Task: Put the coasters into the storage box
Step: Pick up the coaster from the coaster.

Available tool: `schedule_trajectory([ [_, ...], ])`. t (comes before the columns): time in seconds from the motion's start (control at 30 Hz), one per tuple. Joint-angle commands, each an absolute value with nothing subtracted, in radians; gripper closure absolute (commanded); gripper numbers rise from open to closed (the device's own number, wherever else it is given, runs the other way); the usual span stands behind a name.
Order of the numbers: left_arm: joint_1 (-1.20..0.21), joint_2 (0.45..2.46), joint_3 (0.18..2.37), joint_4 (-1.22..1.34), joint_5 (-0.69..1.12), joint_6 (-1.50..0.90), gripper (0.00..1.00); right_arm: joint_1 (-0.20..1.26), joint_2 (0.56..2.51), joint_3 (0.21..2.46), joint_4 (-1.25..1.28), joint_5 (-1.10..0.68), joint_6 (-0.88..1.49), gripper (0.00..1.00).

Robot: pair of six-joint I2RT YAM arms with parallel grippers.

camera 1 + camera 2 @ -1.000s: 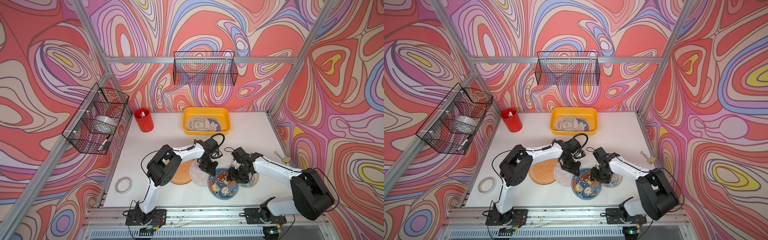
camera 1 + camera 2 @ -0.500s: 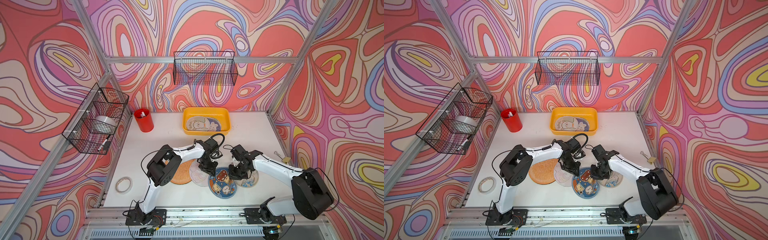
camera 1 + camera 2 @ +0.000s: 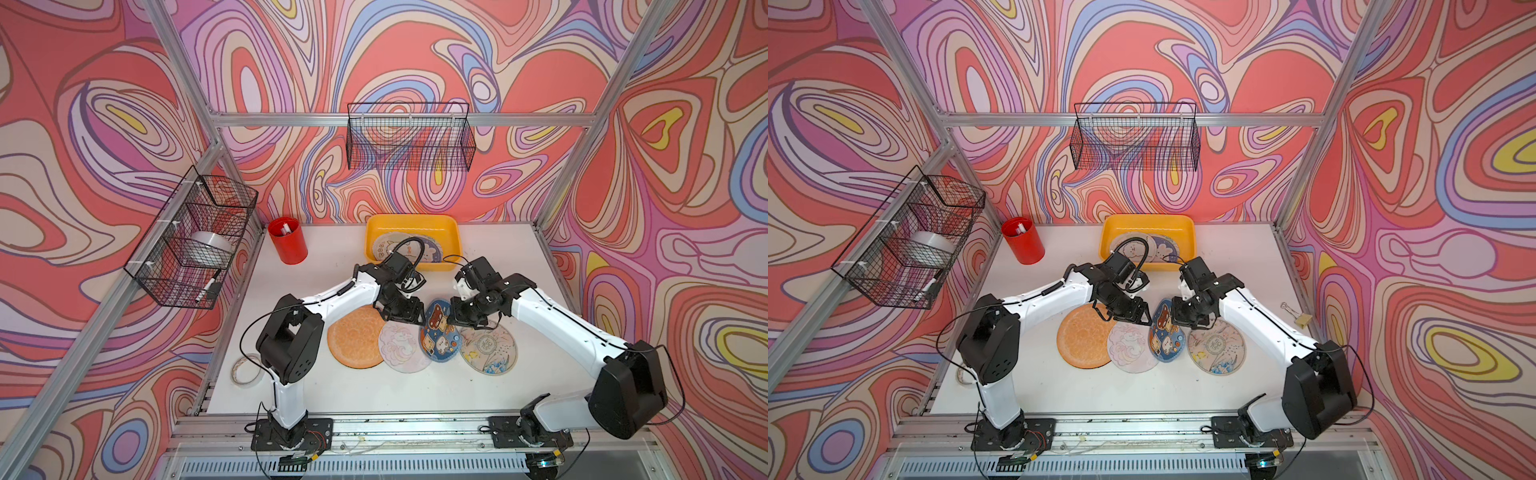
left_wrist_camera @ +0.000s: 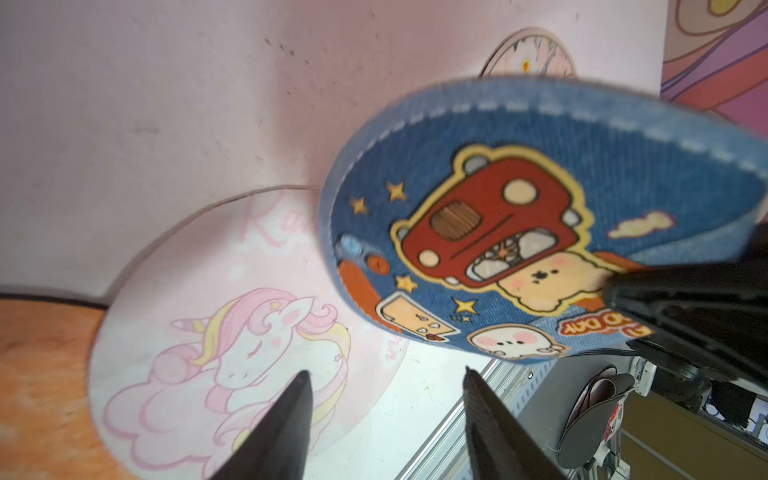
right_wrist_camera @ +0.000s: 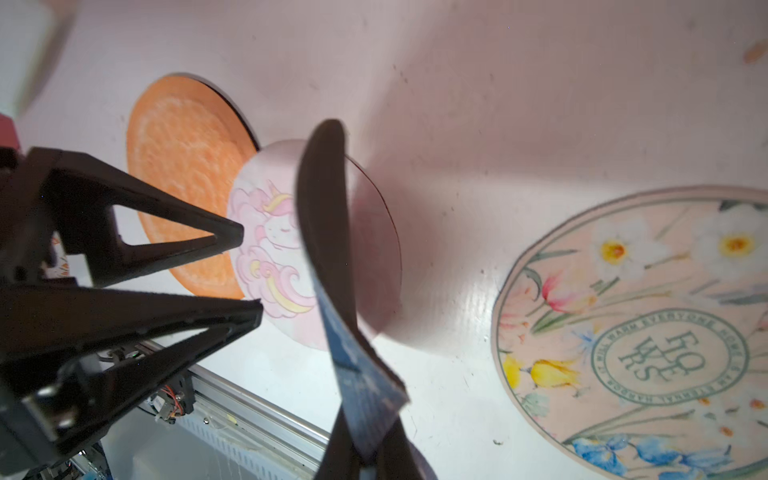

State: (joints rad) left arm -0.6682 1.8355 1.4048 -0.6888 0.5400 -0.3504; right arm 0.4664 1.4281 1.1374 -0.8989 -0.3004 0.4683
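Observation:
The blue coaster with cartoon prints is tilted up off the table, and my right gripper is shut on its edge; the right wrist view shows that coaster edge-on between the closed fingers. My left gripper stands open just left of it, over the pink unicorn coaster, holding nothing. An orange coaster and a floral coaster lie flat on the table. The yellow storage box sits at the back with pale coasters inside.
A red cup stands at the back left. A tape ring lies by the left edge. Black wire baskets hang on the left wall and the back wall. A binder clip rests at the right edge.
My right gripper closed on the blue coaster's edge and tipped it up off the table. My left gripper then opened and let go of it.

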Motion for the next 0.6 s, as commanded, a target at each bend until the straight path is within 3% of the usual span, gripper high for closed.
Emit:
schedule_trajectory([
  [0.0, -0.628, 1.774, 1.349, -0.646, 0.510, -0.379, 0.28, 0.472, 1.479, 1.227, -0.906, -0.308, 0.425, 1.00],
  [0.2, -0.549, 1.695, 1.267, -0.592, 0.464, -0.413, 0.10, 0.472, 1.600, 1.419, -0.877, -0.307, 0.403, 1.00],
  [0.57, -0.402, 1.633, 1.165, -0.536, 0.474, -0.431, 0.02, 0.464, 1.934, 1.842, -0.802, -0.342, 0.390, 1.00],
])
